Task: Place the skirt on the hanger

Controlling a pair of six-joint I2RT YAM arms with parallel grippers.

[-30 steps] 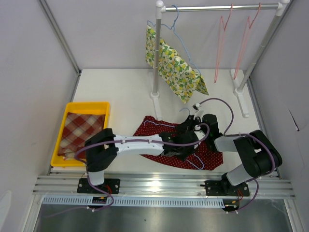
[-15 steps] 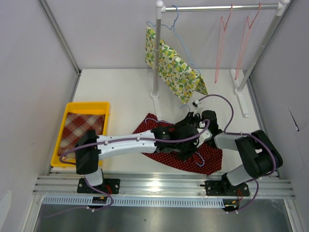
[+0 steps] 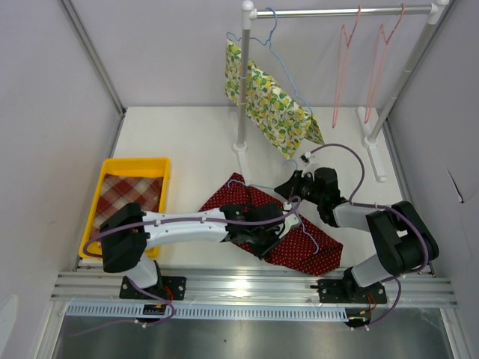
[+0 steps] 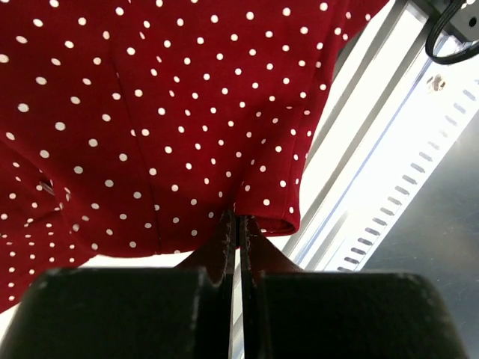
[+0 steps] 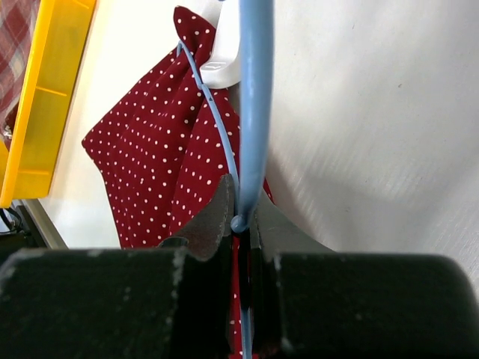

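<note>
The red skirt with white dots (image 3: 307,243) lies on the table in front of the arms. A thin blue hanger (image 3: 309,233) lies across it. My left gripper (image 3: 268,238) is shut on the skirt's hem, with the cloth pinched between its fingertips in the left wrist view (image 4: 237,218), where the skirt (image 4: 150,112) fills the frame. My right gripper (image 3: 289,187) is at the skirt's far edge. In the right wrist view it (image 5: 241,218) is shut on the blue hanger (image 5: 254,112), with the skirt (image 5: 157,164) beyond it.
A yellow tray (image 3: 159,163) with a plaid cloth stands at the left and also shows in the right wrist view (image 5: 45,97). The rack at the back holds a lemon-print garment (image 3: 273,105) and two pink hangers (image 3: 344,60). Its post base (image 3: 241,148) is near the skirt. A metal rail (image 3: 254,288) runs along the front.
My left gripper has drawn back to the left and nearer with the hem. My right gripper has stayed about in place with the hanger. The skirt lies more spread out.
</note>
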